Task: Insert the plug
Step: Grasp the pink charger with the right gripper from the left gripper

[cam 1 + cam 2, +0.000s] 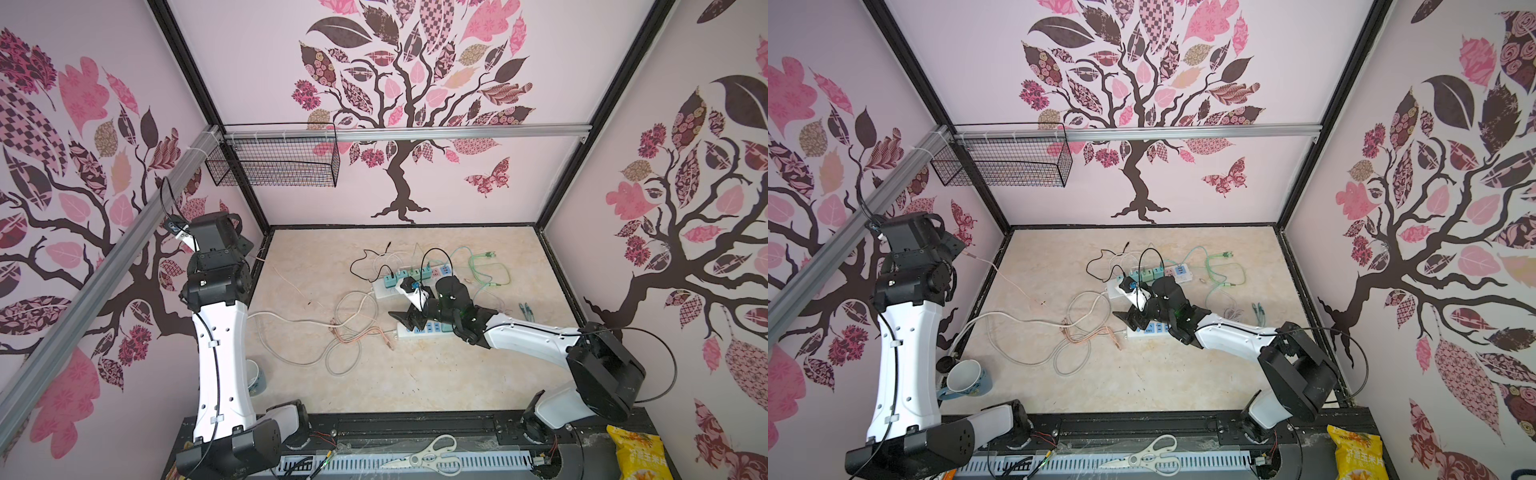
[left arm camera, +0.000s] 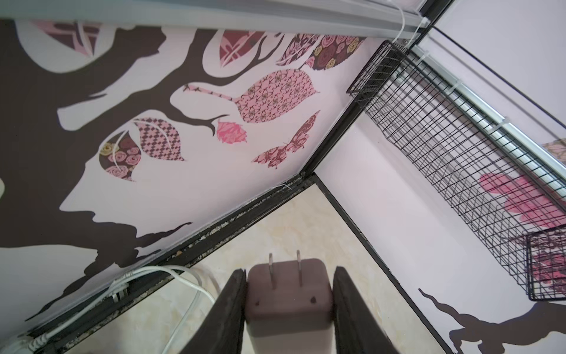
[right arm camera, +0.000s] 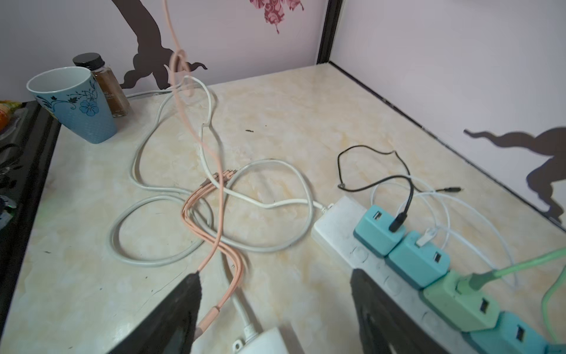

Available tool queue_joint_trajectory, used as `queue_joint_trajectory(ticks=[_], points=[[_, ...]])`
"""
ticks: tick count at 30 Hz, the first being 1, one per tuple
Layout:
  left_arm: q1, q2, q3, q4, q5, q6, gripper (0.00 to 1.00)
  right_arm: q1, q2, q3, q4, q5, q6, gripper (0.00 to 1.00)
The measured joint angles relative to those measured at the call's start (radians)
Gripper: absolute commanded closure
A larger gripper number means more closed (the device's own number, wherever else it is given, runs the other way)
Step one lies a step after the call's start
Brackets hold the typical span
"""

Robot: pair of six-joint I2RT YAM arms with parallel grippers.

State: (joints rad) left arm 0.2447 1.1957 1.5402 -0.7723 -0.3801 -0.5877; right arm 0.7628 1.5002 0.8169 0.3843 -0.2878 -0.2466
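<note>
In both top views my right end effector (image 1: 406, 319) hangs spread and empty over the worktop (image 1: 415, 386). It sits between the far power strip (image 1: 384, 291), crowded with teal and green adapters, and the near power strip (image 1: 422, 330). My left arm is raised beside the wall, well apart from both strips, and its own wrist masks its end effector.

In the left wrist view, my left end effector (image 2: 289, 271) pinches the plug (image 2: 289, 297), a dusky pink block with its prongs pointing away toward the cell's corner. I judge the whole insertion is still ahead: carry it across, line it up, push it home.

In the right wrist view, the right fingers (image 3: 183, 306) stand wide with nothing between them. A peach cable (image 3: 214, 233) passes just beside one tip. The near strip is cut off at the frame edge, so I cannot tell which of its sockets are free.
</note>
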Motion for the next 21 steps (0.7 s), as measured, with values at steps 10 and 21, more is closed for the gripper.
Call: queue_joint_trajectory(ticks=[10, 21], points=[[-0.357, -0.002, -0.114, 0.063, 0.218, 0.183, 1.00, -0.002, -0.008, 0.084, -0.019, -0.005, 0.251, 0.00], [-0.484, -0.074, -0.290, 0.222, 0.402, 0.431, 1.00, -0.149, -0.076, 0.119, -0.059, -0.059, 0.424, 0.01]])
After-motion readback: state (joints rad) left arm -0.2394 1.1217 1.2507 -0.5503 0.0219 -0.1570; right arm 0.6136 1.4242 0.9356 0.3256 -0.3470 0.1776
